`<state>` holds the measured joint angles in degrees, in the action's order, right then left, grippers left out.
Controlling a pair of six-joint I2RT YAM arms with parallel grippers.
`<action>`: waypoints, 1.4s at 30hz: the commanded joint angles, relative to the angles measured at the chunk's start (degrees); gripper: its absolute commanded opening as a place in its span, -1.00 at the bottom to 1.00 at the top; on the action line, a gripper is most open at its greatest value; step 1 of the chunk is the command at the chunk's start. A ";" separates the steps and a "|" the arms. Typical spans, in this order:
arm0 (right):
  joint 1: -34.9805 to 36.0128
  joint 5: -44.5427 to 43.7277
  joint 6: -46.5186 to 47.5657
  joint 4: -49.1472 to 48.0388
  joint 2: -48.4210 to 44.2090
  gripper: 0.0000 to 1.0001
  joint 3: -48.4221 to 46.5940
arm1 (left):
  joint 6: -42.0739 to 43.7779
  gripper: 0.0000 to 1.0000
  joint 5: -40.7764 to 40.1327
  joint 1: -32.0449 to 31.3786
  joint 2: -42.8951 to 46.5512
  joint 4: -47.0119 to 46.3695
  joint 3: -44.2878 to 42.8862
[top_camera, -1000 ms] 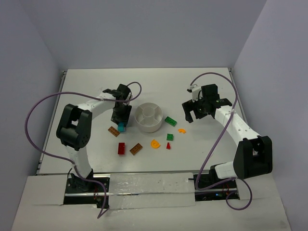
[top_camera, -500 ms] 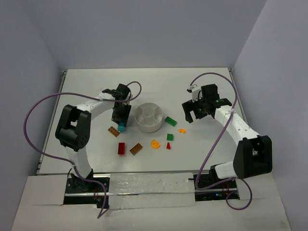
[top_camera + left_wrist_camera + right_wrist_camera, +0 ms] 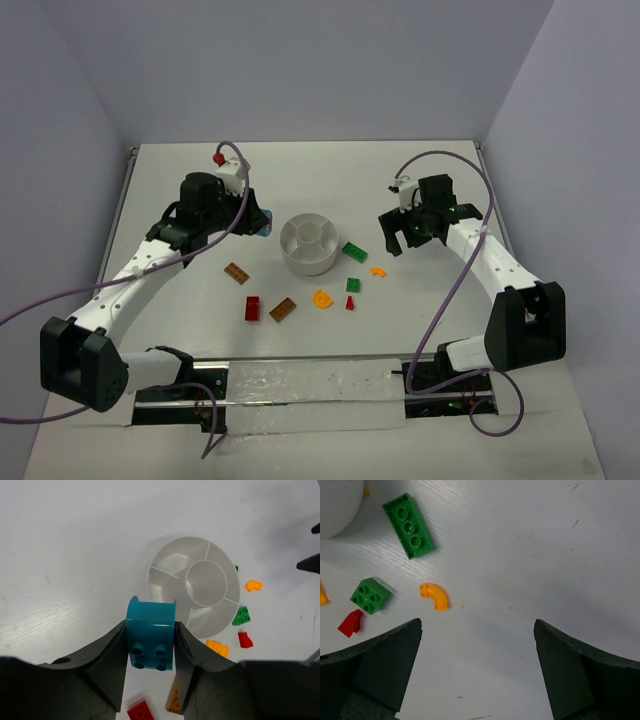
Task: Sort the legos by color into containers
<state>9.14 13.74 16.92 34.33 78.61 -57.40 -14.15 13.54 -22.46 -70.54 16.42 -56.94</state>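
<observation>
My left gripper (image 3: 254,220) is shut on a teal brick (image 3: 150,636) and holds it above the table, just left of the white dish (image 3: 308,243). In the left wrist view the dish (image 3: 172,562) lies just beyond the brick, and its central well and wedge sections hold nothing. My right gripper (image 3: 398,236) is open and empty to the right of the dish. In the right wrist view the right gripper (image 3: 478,625) hangs over bare table, near an orange curved piece (image 3: 434,595), a long green brick (image 3: 409,526), a small green brick (image 3: 370,596) and a red piece (image 3: 351,622).
Loose on the table in front of the dish are a brown brick (image 3: 236,273), a red brick (image 3: 252,308), another brown brick (image 3: 282,309), a yellow-orange piece (image 3: 323,298) and a tiny red piece (image 3: 350,302). Walls enclose the table at the back and both sides.
My left arm has swung its elbow out to the left. It has lifted the teal brick off the table, up and back beside the dish. The right arm has not moved.
</observation>
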 commanded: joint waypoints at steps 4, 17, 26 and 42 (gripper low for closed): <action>-0.28 1.04 -0.66 -0.03 -0.27 1.00 -3.19 | -2.88 -1.00 6.93 -1.69 -5.62 -6.79 -0.26; -0.33 0.68 -0.57 0.13 0.78 1.00 -4.03 | -5.42 -0.77 3.86 -3.84 -16.55 -1.02 -8.27; -0.30 0.59 -0.35 0.39 1.28 1.00 -4.39 | -6.64 -0.68 4.57 -4.31 -19.07 0.25 -11.10; -0.28 0.32 -0.51 0.13 1.39 1.00 -4.47 | -6.45 0.26 0.06 -4.96 -21.72 2.59 -12.93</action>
<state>9.12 14.39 16.75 34.54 79.96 -59.24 -20.53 14.93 -27.13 -92.26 18.27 -66.80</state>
